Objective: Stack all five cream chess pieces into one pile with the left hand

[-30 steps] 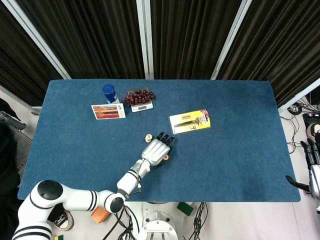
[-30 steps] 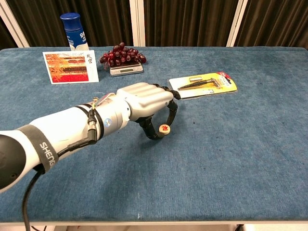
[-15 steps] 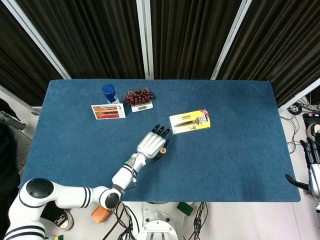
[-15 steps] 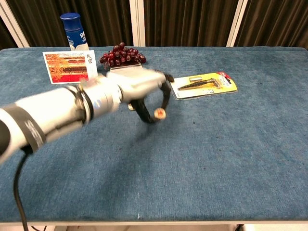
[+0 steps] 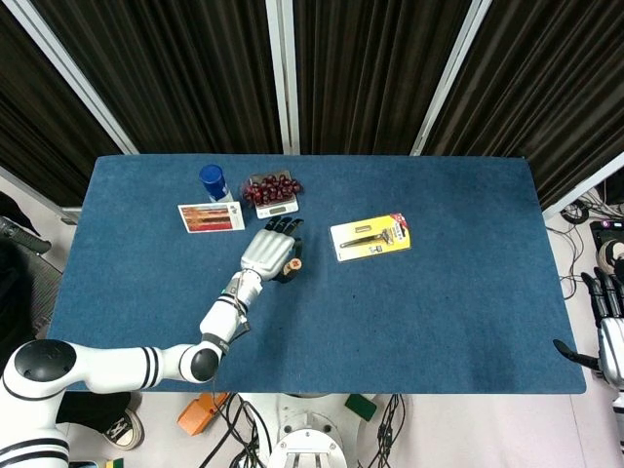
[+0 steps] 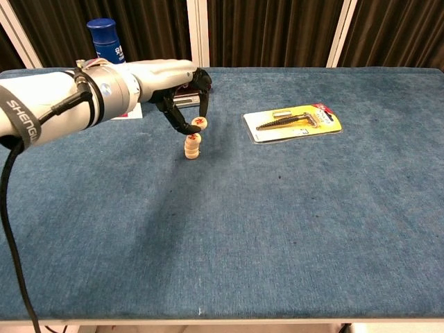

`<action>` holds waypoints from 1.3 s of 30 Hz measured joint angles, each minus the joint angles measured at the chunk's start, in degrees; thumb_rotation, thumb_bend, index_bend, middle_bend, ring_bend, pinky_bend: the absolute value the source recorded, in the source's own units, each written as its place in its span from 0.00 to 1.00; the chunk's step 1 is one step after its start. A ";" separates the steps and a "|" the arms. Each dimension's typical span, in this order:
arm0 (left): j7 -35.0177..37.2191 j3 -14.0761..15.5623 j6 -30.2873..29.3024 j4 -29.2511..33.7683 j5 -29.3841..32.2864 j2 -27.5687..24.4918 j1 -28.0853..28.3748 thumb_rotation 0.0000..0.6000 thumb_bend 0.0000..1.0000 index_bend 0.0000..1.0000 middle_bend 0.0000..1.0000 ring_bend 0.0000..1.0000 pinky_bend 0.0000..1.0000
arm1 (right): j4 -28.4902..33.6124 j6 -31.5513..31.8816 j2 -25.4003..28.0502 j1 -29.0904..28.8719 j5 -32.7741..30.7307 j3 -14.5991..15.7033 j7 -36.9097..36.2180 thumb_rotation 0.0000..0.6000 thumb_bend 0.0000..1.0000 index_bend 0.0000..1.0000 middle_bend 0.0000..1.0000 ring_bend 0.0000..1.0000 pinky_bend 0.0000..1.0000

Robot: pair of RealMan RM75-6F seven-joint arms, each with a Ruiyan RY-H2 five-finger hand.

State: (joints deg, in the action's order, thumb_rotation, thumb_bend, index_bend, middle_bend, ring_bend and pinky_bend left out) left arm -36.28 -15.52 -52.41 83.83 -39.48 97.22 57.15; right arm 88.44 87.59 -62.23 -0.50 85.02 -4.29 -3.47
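One small round cream chess piece with a red mark on its face [image 6: 198,123] is pinched between the dark fingertips [image 6: 182,127] of the robot's left hand [image 6: 166,80], held just above a short pile of cream discs [image 6: 191,146] standing on the blue cloth-covered table [image 6: 277,229]. From where I stand this looks like the placing step: the piece is carried over the pile but not yet set down, and it sits tilted and a touch to the right of the pile's top. How many discs are in the pile I cannot tell. The next move, I'd judge, calls for levelling the piece, centring it over the top disc and lowering gently before letting go, since a nudge could topple the pile. Beyond the hand lie a flat yellow blister pack holding a tool [image 6: 294,121], a bunch of dark red grapes on a small scale [image 5: 272,187], an orange picture card [image 5: 211,216] and a blue-capped bottle [image 6: 105,44]. Off the table's far right edge, the right hand [image 5: 606,331] hangs idle, fingers apart and holding nothing.
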 measured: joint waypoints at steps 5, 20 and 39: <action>-1.03 1.07 0.34 -0.82 2.25 -0.08 0.84 1.00 0.35 0.50 0.05 0.00 0.00 | 0.15 0.08 0.10 0.04 -0.12 -0.05 0.18 1.00 0.15 0.00 0.02 0.00 0.04; -1.76 2.15 0.11 -2.47 5.13 0.82 2.83 1.00 0.34 0.47 0.05 0.00 0.00 | 0.18 -0.08 0.08 0.09 -0.43 -0.01 0.26 1.00 0.15 0.00 0.02 0.00 0.04; -1.35 3.22 -0.30 -2.60 5.51 0.69 3.51 1.00 0.33 0.43 0.04 0.00 0.00 | 0.01 -0.21 0.05 0.03 -0.62 -0.11 0.07 1.00 0.15 0.00 0.02 0.00 0.04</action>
State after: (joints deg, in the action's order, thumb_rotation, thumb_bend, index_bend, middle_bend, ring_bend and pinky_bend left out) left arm -37.63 -12.31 -52.71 81.23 -33.97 97.90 60.66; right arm 88.44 87.38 -62.18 -0.47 84.40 -4.40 -3.41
